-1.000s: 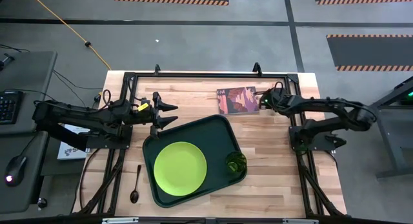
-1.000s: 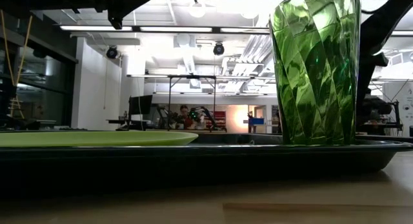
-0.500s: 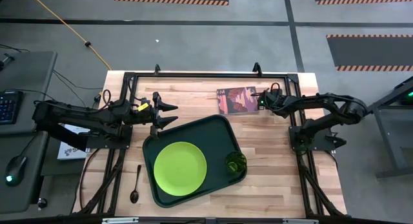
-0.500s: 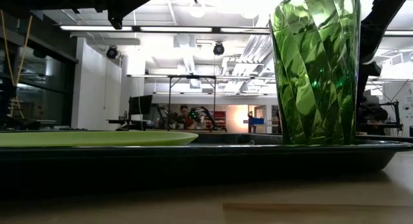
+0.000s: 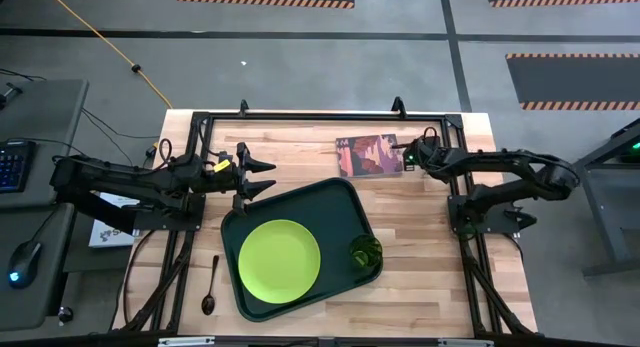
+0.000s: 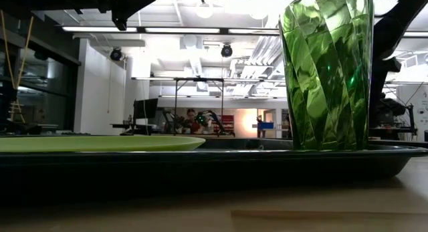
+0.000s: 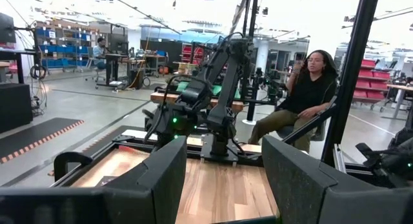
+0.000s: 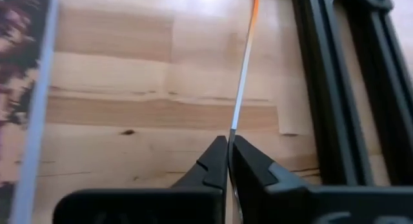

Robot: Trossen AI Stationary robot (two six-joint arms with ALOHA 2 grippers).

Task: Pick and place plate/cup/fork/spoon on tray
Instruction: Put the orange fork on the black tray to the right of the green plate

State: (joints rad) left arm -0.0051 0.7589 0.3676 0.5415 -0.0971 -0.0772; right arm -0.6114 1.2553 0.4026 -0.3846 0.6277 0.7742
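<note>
Table (image 5: 420, 277): pale butcher-block wood, smooth. Tray (image 5: 352, 202) and plate (image 5: 279, 256): plastic, the plate matt; cup (image 6: 326, 71): translucent, faceted, glossy. Fork (image 8: 242, 75): bright metal shaft with orange handle, clamped between matt black fingers (image 8: 210, 167).

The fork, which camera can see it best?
The right wrist view. There the fork shows close up, its slim stem pinched in the right pincer above the wooden table. The high view shows only that pincer by the book; the low and left wrist views miss the fork.

Wooden table (image 5: 420, 257) carried the tray (image 5: 352, 202) beside the left gripper (image 5: 262, 176), spoon (image 5: 210, 289) nearer its arm, book (image 5: 366, 154) by the right gripper (image 5: 404, 153).
</note>
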